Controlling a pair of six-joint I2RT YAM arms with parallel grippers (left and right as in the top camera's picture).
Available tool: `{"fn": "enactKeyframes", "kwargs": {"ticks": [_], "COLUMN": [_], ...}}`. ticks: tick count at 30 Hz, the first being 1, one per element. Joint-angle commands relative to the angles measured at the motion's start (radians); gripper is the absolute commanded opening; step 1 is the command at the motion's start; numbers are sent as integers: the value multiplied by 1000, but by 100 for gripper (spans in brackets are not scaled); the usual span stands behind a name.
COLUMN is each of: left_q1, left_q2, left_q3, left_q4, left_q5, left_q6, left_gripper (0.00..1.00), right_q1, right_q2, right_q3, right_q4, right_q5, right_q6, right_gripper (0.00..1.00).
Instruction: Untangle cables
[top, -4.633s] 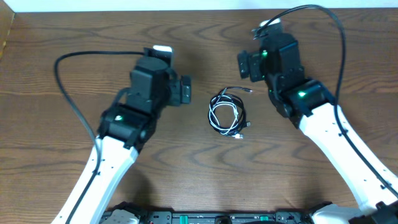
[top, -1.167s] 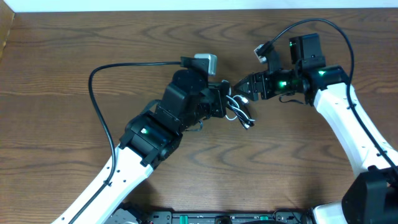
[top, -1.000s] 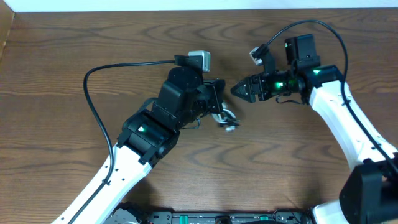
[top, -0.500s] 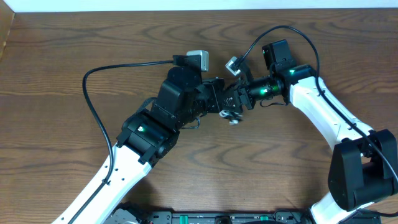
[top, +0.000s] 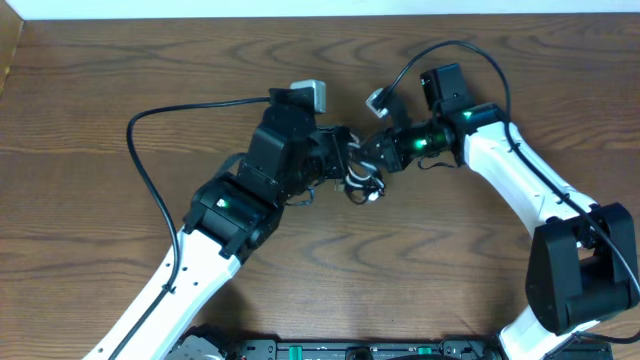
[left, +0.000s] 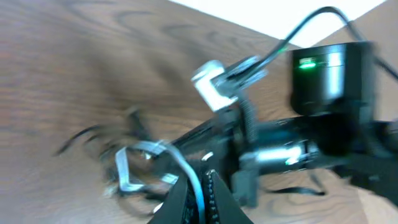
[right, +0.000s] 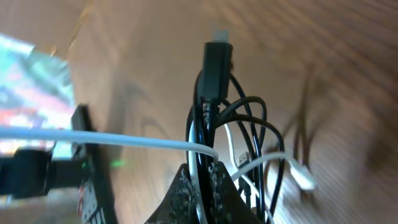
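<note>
The brown wooden surface (top: 420, 280) fills the overhead view. The left arm (top: 225, 205) reaches up from the bottom edge to the middle. The right arm (top: 510, 180) comes in from the lower right corner and bends back toward the same spot. Each arm trails a thick black lead: the left lead (top: 135, 150) loops out over the wood, and the right lead (top: 450, 48) arches above its wrist.

The two wrists meet near the centre. The left gripper (top: 345, 165) and the right gripper (top: 378, 155) are almost nose to nose, just beside each other.

The cables (top: 362, 188) are a small bundle of thin black and white loops. They sit right at the two tips and hang a little below them in the overhead view.

The left wrist view is blurred. There the left gripper's dark fingers (left: 186, 202) lie close together with a pale cord running up between them. More loops spread over the wood to the left.

In the right wrist view the right gripper's fingers (right: 186, 193) are closed to a narrow slit. They are pinched on several black and white strands that rise from them. A black plug (right: 217, 59) stands upright at the top of that clamped bunch. One white strand (right: 112, 142) runs off sideways to the left.
</note>
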Motion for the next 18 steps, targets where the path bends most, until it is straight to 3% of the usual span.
{"fn": "enactKeyframes", "kwargs": {"ticks": [1,9,18], "left_q1": [44,137,159], "left_q2": [-8,-40,-40], "left_q3": [11,11,9], "left_q4": [-31,-121,-227], "left_q5": [-21,-21,17], "left_q6": [-1,29,72], "left_gripper": [8,7,7], "right_q1": [-66,-129,-130], "right_q2": [12,13,13], "right_q3": [-1,-1,-1], "right_q4": [0,-77,-76], "right_q5": [226,507,442], "right_q6": [230,479,495], "right_gripper": [1,1,1]}}
